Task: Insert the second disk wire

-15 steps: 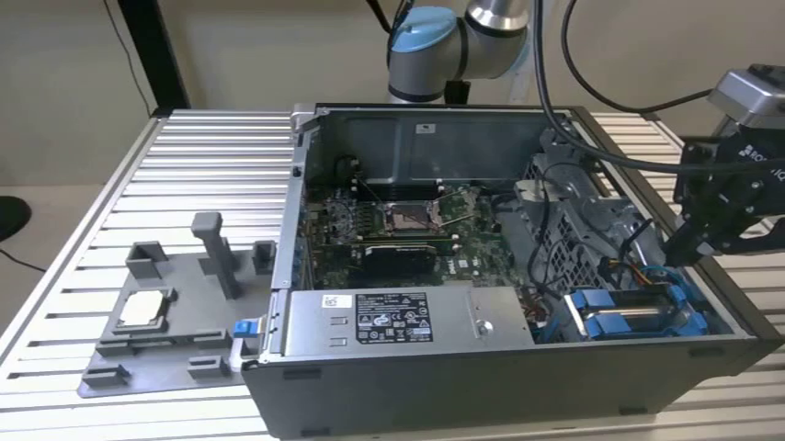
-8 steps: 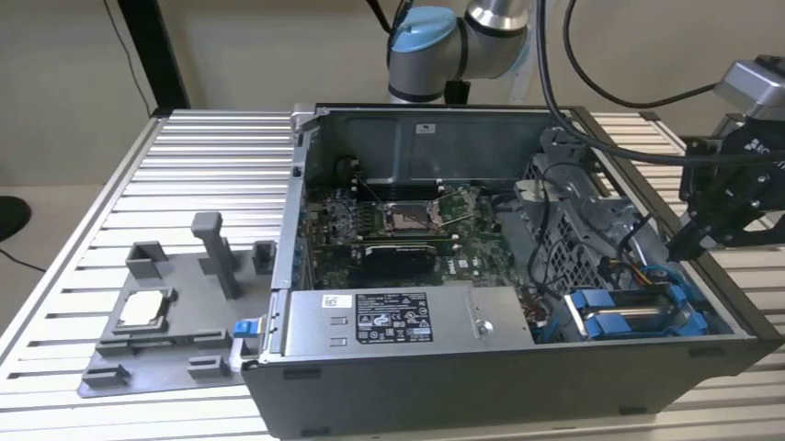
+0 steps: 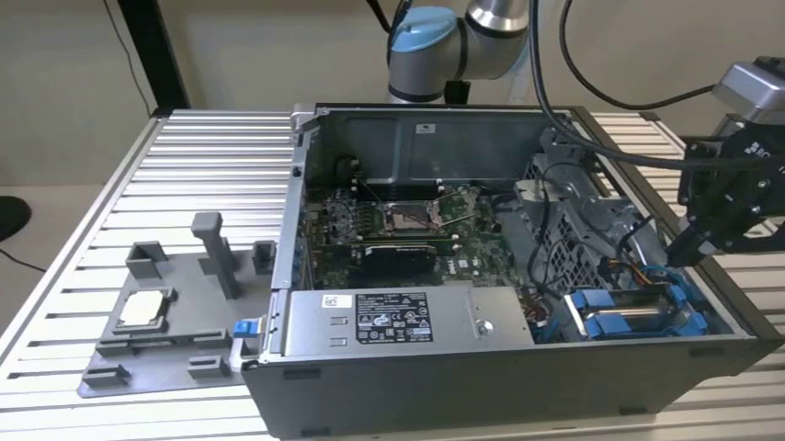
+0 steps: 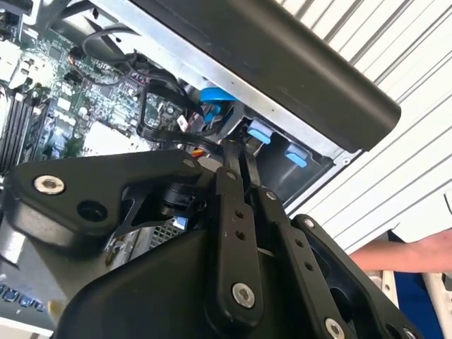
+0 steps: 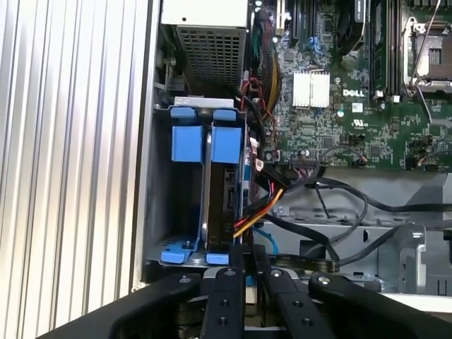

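Yellow-red-black disk wire [image 5: 260, 207] | beside blue drive cage [image 5: 189, 141] | hand [image 5: 245, 253] apparently touching it

We see the gripper [image 4: 242, 150] pointing into the computer case [image 4: 282, 63] at the blue tabs [image 4: 260, 131], orange wires [image 4: 198, 151] just beside it; a person's arm [image 4: 417, 251] shows beside the ribbed table [image 4: 424, 141].

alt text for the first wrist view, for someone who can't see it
The gripper sits close to the disk wire, a yellow, red and black bundle that meets a drive in the blue drive cage of an open computer case. The motherboard and looping black cables lie beside the cage.
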You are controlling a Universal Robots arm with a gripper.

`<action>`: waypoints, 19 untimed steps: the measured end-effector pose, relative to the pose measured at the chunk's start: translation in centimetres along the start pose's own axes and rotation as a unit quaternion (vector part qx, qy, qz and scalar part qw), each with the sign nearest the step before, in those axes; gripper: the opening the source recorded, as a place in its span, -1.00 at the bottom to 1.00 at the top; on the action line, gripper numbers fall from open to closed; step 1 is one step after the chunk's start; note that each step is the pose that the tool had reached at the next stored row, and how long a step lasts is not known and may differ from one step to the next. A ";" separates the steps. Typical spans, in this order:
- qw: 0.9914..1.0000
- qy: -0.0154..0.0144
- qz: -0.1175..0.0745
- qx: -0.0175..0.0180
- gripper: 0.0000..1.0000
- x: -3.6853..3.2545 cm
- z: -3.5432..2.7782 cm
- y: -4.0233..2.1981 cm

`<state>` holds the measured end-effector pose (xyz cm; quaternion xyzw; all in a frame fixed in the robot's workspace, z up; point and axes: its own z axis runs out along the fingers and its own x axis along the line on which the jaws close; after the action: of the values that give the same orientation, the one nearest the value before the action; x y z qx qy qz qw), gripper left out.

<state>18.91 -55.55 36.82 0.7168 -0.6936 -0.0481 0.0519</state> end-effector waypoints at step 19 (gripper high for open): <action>0.999 -0.011 -0.002 0.039 -1.00 1.85 0.61 3.97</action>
<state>14.96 -57.53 36.78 0.7188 -0.6944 -0.0292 0.0166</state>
